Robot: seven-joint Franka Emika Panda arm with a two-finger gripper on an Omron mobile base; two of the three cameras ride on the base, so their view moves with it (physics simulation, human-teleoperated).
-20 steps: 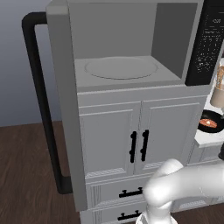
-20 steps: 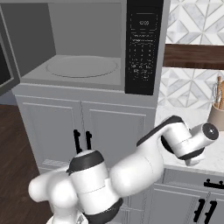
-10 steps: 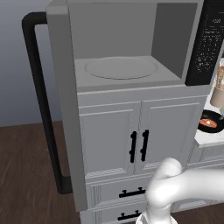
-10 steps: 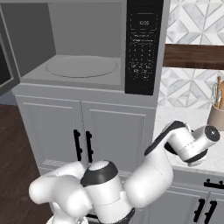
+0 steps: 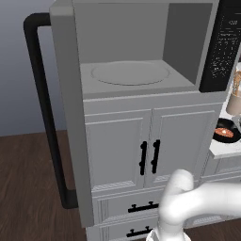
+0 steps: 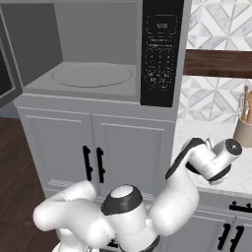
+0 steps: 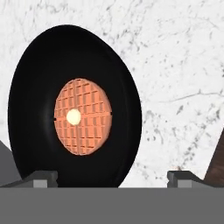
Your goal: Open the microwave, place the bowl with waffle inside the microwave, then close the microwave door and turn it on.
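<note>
Microwave open above the cabinet, bowl on the counter to its right.

The microwave (image 5: 141, 70) sits on top of the cabinet (image 5: 150, 150), its turntable (image 5: 130, 74) in the middle of the cavity floor and the keypad panel (image 6: 160, 51) at its right end. The microwave door (image 5: 68, 108) stands swung out at the left edge. Right of the cabinet, the waffle (image 7: 82, 117) lies in the bowl (image 7: 39, 78) on the counter (image 7: 175, 65); a utensil holder (image 6: 243, 130) stands further back.
</note>
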